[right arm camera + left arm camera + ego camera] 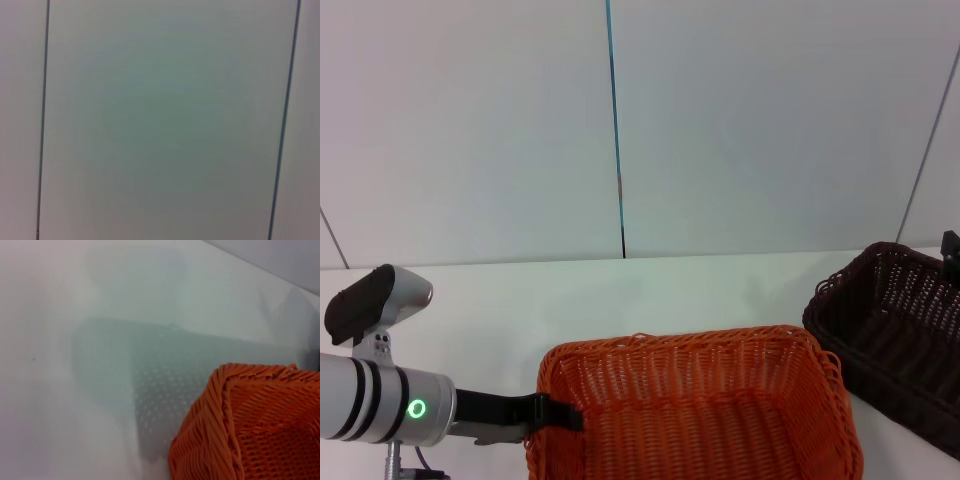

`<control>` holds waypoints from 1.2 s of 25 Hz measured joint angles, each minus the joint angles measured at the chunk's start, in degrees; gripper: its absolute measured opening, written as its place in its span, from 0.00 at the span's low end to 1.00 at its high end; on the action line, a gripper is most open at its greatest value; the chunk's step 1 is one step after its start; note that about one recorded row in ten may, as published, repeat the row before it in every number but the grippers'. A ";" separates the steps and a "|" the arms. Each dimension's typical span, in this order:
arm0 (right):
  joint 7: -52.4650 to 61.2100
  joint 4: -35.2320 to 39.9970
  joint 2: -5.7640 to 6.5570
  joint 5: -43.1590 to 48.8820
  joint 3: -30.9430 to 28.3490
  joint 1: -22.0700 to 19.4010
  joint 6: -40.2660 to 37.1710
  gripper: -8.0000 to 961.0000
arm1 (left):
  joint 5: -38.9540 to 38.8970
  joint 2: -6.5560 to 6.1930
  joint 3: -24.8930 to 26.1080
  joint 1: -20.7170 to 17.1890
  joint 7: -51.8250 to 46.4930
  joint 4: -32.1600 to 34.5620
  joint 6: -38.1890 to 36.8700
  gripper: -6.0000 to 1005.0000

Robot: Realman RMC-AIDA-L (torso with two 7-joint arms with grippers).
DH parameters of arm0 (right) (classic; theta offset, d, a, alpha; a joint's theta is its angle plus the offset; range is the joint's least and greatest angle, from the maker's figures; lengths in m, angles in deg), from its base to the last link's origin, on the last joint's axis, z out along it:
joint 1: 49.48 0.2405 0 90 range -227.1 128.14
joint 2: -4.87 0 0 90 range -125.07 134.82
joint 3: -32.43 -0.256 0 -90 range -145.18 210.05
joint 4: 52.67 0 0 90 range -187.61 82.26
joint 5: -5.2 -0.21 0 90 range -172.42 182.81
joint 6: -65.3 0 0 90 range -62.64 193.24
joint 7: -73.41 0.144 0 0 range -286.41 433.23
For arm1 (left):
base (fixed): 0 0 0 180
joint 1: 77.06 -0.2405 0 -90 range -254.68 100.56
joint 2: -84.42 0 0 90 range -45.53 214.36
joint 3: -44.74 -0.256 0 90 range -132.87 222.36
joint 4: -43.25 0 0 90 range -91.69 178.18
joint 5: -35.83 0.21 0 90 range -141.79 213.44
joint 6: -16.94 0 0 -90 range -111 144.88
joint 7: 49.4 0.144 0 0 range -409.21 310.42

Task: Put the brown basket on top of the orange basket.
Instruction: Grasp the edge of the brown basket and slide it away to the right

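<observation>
At the head view's 8 o'clock the left gripper [555, 413] is letting go of the left rim of the orange basket [700, 410], which sits low and centre on the worktop [620, 300]. The brown basket [895, 340] lies at 3 o'clock from it, apart, its long axis running toward 5 o'clock. The right gripper [950, 255] barely shows at its far rim; I cannot tell its state. By my judgement the right arm is nearer.

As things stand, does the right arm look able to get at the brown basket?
Probably yes. The brown basket sits on the robot's right side of the table, apart from the orange basket, with nothing on it. A dark part at the right edge may be the right tool, already at its rim.
</observation>
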 joint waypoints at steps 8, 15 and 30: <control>0.00 0.14 0.00 0.00 -0.21 0.05 0.15 0.95 | -0.17 0.22 0.20 -0.44 0.09 -1.33 0.01 0.57; 0.25 -0.52 0.00 -0.12 -0.23 0.04 0.73 0.95 | -1.58 2.64 0.30 -5.30 -0.18 -15.11 0.66 0.82; 0.61 -6.54 0.00 -5.12 -3.00 0.51 11.07 0.95 | -39.25 4.36 -0.10 -19.86 20.52 -30.34 -13.38 0.90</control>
